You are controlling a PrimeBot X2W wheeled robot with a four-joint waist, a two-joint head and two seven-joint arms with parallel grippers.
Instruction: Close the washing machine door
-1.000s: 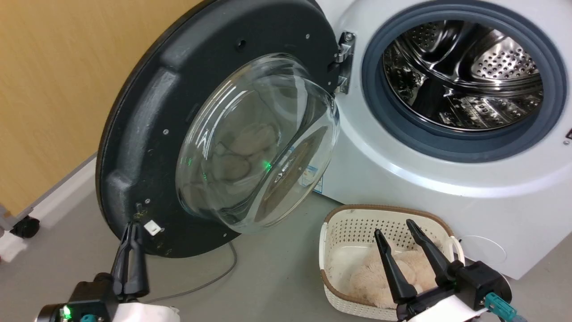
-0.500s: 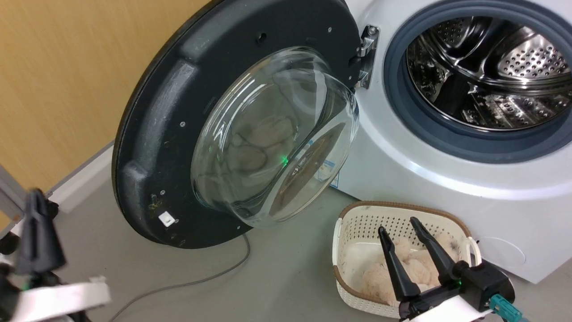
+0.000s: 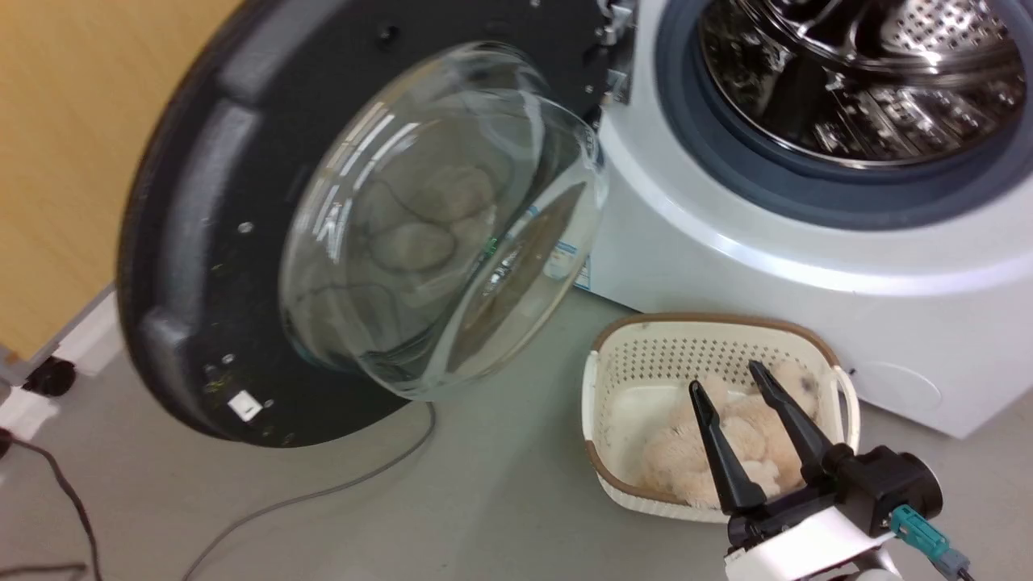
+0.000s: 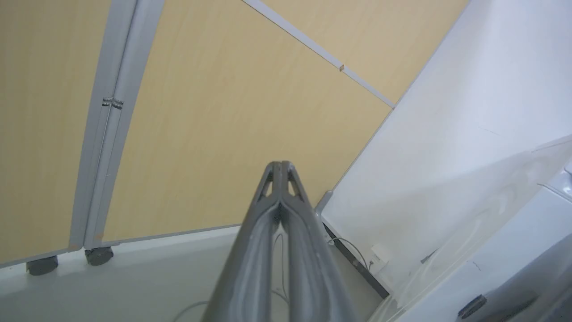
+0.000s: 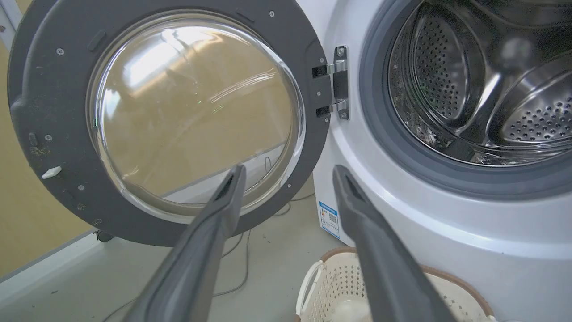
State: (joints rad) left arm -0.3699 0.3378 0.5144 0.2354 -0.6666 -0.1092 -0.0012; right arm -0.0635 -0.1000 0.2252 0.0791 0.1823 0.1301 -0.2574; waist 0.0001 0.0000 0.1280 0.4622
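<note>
Gaping wide: washing machine door (image 3: 186,242) | closing not yet begun | left tool (image 4: 280,166) pinched together, empty | right tool (image 3: 726,378) spread, empty

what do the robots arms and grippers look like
The right gripper has two long, dark, tapering fingers on a black block body, mounted on a white forearm. A teal connector with a grey lead sits at its side. In the left wrist view, the left gripper shows matte grey fingers with small triangular cut-outs near the tips.
</note>
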